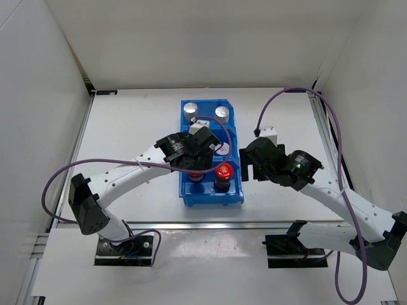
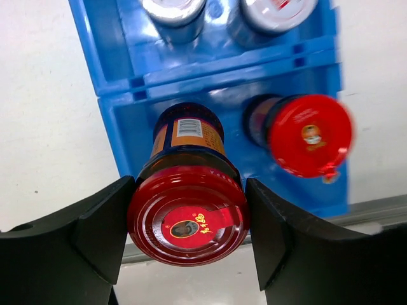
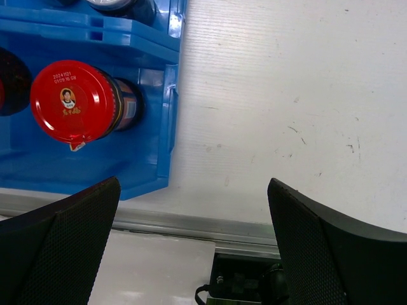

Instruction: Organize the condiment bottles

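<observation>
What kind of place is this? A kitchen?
Probably a robot lab bench, not a kitchen: white walls box in the table, and two cabled robot arms work over a blue bin.

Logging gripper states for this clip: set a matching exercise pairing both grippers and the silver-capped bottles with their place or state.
1. left gripper
2. right gripper
3. silver-capped bottles

A. far compartment of the blue bin
B. open above the table, beside the bin
C. closed on a red-capped jar

Pairs: 1-C, 2-B, 3-A
</observation>
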`<action>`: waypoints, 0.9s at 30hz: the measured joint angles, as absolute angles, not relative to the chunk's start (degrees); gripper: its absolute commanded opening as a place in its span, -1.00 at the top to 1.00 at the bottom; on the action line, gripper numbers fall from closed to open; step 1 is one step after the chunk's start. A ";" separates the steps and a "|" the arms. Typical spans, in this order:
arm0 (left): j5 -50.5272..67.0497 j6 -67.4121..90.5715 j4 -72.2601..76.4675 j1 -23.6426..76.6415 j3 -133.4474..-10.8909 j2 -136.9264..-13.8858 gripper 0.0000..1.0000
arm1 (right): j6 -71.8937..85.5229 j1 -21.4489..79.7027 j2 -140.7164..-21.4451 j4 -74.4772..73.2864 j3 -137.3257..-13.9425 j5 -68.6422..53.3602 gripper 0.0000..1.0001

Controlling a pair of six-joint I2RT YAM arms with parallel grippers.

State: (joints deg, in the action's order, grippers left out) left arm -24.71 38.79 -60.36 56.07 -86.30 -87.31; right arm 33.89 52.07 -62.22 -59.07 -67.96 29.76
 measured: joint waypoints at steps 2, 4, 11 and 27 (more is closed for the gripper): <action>-24.62 39.13 -60.18 55.99 -84.23 -87.85 0.79 | 33.89 52.07 -62.24 -59.20 -67.59 29.76 -1.00; -24.58 39.72 -60.25 55.83 -82.70 -88.38 0.79 | 33.95 52.07 -62.24 -59.53 -67.51 29.78 -1.00; -24.56 40.97 -59.11 55.77 -81.08 -89.97 0.31 | 34.04 52.07 -62.24 -59.75 -67.37 29.85 -1.00; -25.10 42.13 -55.00 55.27 -79.33 -91.68 -1.00 | 34.04 52.07 -62.24 -60.14 -67.37 29.93 -1.00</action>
State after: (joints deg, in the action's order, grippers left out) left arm -25.10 42.13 -55.00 55.27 -79.33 -91.68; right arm 34.04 52.07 -62.24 -60.14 -67.37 29.93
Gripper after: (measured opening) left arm 0.998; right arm 0.998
